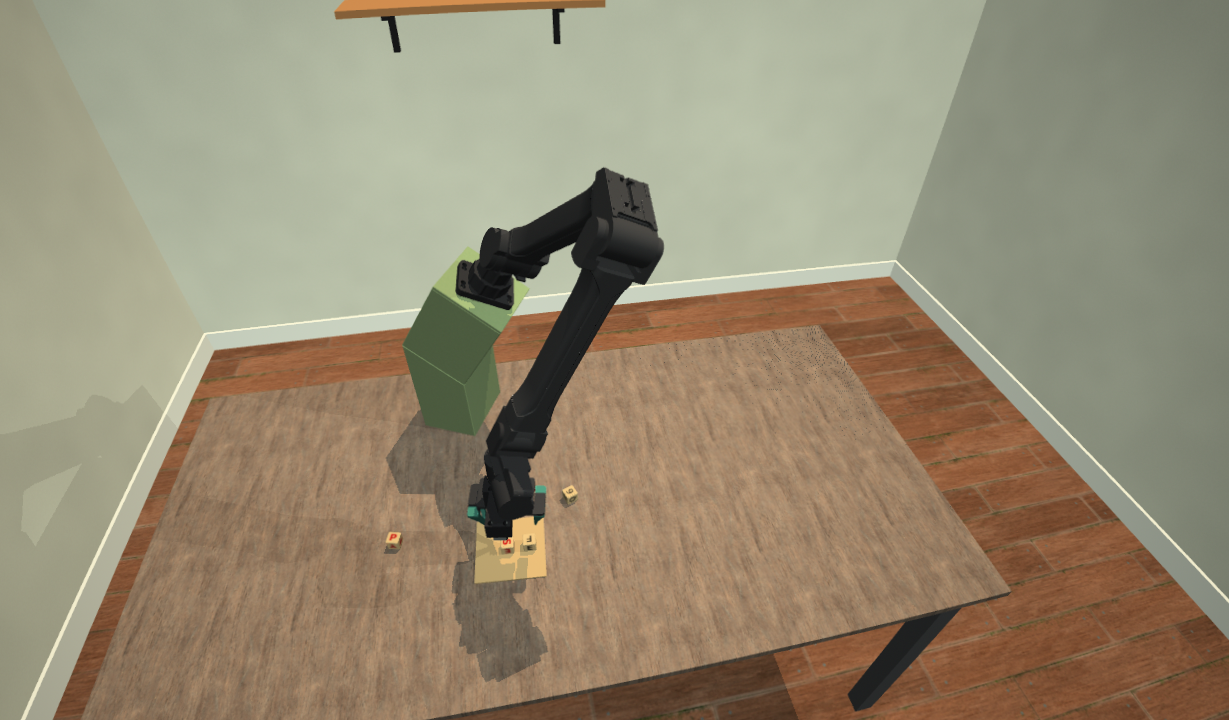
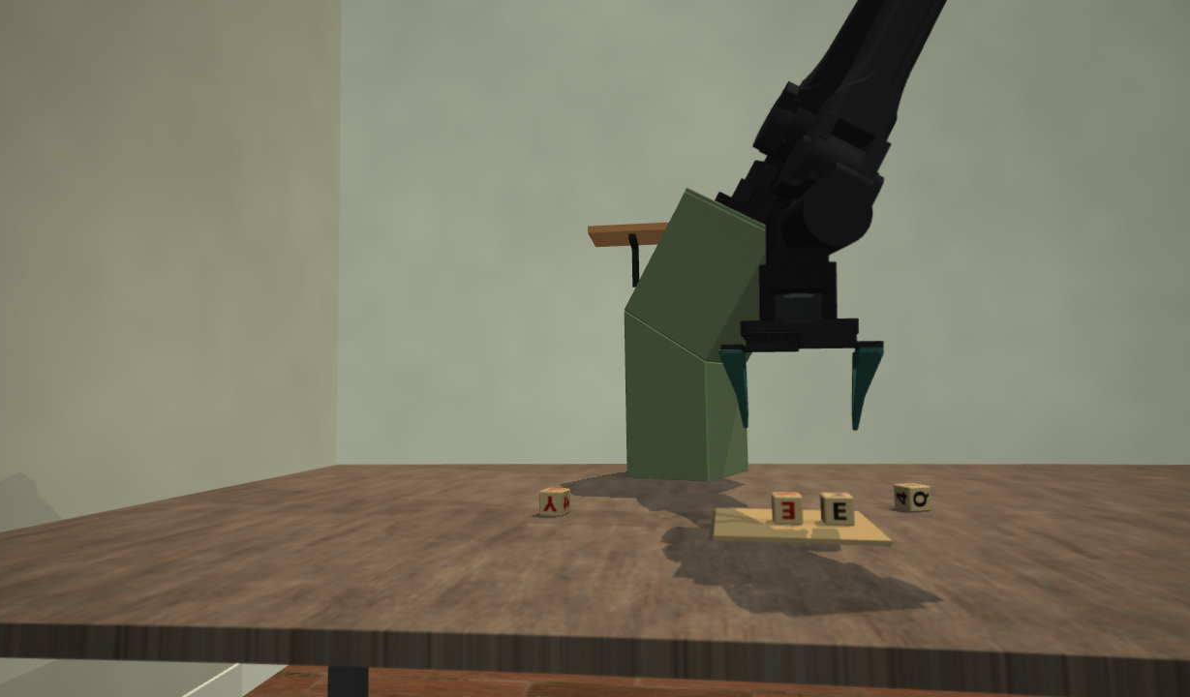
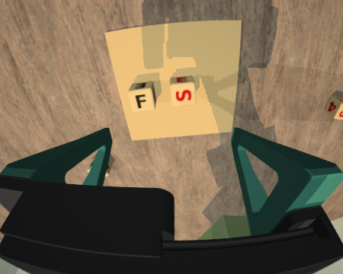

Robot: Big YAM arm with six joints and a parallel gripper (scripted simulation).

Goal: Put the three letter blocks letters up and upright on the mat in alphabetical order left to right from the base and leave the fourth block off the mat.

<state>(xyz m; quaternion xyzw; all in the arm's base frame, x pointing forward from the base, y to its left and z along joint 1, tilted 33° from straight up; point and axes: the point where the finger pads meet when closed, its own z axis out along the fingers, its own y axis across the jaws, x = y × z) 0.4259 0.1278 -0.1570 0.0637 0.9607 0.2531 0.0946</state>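
Note:
A tan mat (image 1: 503, 571) (image 2: 742, 530) (image 3: 126, 51) lies flat on the table. Two blocks stand on it side by side: one with a black F on top (image 1: 529, 540) (image 2: 837, 508) (image 3: 142, 99) and one with a red S on top (image 1: 508, 543) (image 2: 786, 507) (image 3: 183, 93). A block with a red P on top (image 1: 392, 540) (image 2: 553, 500) (image 3: 339, 108) lies off the mat on the bare table. A fourth block (image 1: 569, 494) (image 2: 911, 498) lies off the mat, near the arm's side. My gripper (image 1: 507, 514) (image 2: 800, 424) (image 3: 171, 134) is open and empty, hanging well above the mat's near edge.
The green pedestal (image 1: 452, 358) (image 2: 681, 389) carrying the arm's base stands behind the mat. In the wrist view the fourth block (image 3: 109, 167) is mostly hidden behind one finger. A wall shelf (image 1: 466, 7) hangs far above.

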